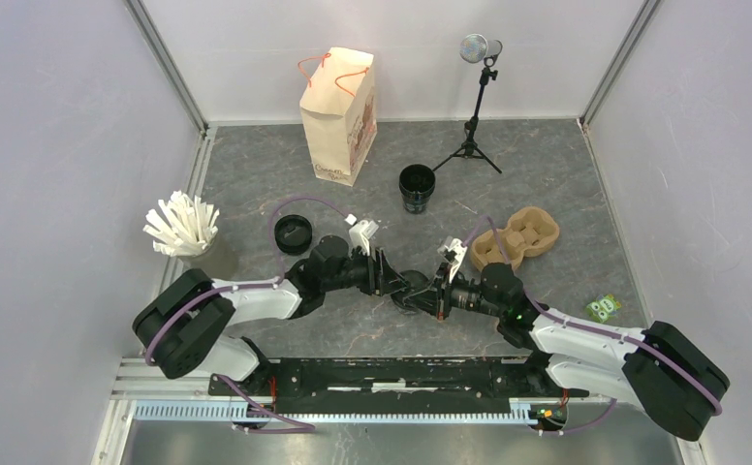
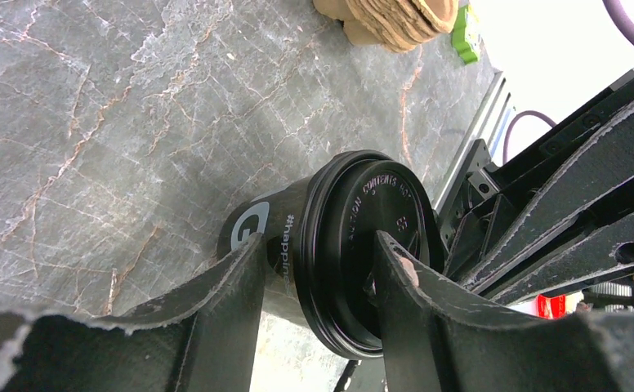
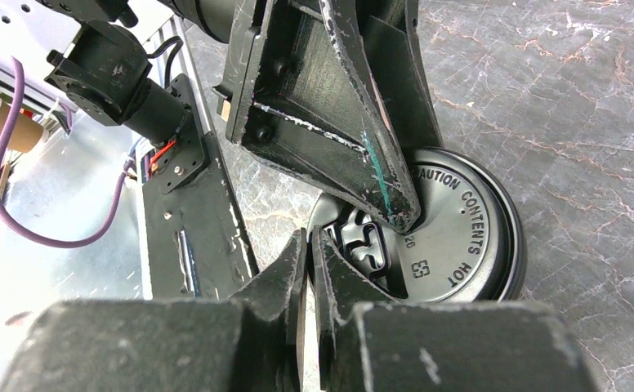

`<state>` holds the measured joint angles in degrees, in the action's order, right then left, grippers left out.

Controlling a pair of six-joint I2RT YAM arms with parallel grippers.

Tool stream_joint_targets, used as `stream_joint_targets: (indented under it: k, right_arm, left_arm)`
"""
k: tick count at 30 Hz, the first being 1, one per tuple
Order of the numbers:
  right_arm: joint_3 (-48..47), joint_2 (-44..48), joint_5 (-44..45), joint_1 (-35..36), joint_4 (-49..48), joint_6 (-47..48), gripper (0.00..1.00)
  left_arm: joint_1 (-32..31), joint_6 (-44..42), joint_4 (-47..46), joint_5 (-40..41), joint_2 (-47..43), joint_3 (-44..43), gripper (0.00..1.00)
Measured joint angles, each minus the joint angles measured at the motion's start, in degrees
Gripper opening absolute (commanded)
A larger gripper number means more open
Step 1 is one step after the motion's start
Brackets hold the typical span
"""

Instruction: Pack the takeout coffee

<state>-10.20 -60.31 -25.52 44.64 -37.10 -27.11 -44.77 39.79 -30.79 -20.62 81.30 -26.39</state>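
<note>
A black takeout coffee cup (image 1: 414,293) with its black lid on stands at the table's centre between my two grippers. In the left wrist view, my left gripper (image 2: 318,245) holds it: one finger lies against the cup wall (image 2: 269,233) and the other on the lid top (image 2: 379,204). In the right wrist view, my right gripper (image 3: 309,237) is pinched nearly shut on the lid's near rim (image 3: 461,237), and the left finger (image 3: 371,175) presses on the lid. An open black cup (image 1: 417,186) without a lid stands farther back.
The brown pulp carrier (image 1: 515,237) lies right of centre and shows in the left wrist view (image 2: 395,20). The beige bag (image 1: 338,116) stands at the back. A black round piece (image 1: 293,234), a holder of white sticks (image 1: 183,225), a tripod lamp (image 1: 476,107) and a green packet (image 1: 603,308) are around.
</note>
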Motion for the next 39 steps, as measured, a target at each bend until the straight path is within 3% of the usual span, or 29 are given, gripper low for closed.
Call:
stream_joint_targets:
  k: [4,11,19,25,29,33,35,36,39]
  right_arm:
    - [-0.66,0.87,0.15,-0.02,1.14,-0.15,0.12]
    - [-5.38,2.78,0.52,-0.17,11.45,-0.07,0.14]
    - [-11.23,5.31,1.36,-0.57,25.27,0.90,0.17]
    - [-14.58,9.99,5.77,-1.27,33.68,3.87,0.23]
    - [-16.72,11.32,7.78,-1.29,37.99,5.73,0.38]
    - [-17.66,13.25,9.01,-1.29,41.53,7.52,0.70]
    - [-18.14,14.23,9.73,-1.31,43.08,9.07,0.83]
    - [-18.62,14.58,10.23,-1.29,44.30,10.03,0.94]
    - [-20.04,14.62,10.99,-1.29,46.75,12.04,0.98]
  left_arm:
    - [-0.35,0.26,-3.19,0.24,1.09,0.74,0.54]
    - [-0.72,0.26,-3.82,0.68,1.53,0.22,0.54]
    - [-1.22,-1.14,7.89,1.64,-0.81,-4.52,0.56]
    - [-1.33,-2.36,15.21,1.09,-1.55,-7.45,0.69]
    - [-1.38,-3.13,21.03,-0.68,-1.42,-10.49,0.71]
    - [-1.51,-3.78,27.17,-0.98,-1.42,-16.26,0.76]
    - [-1.51,-5.44,30.62,-0.66,-1.42,-20.31,0.90]
    - [-1.49,-6.23,32.04,-0.42,-1.42,-22.18,0.96]
    - [-1.49,-8.46,36.46,1.33,-1.55,-27.36,1.00]
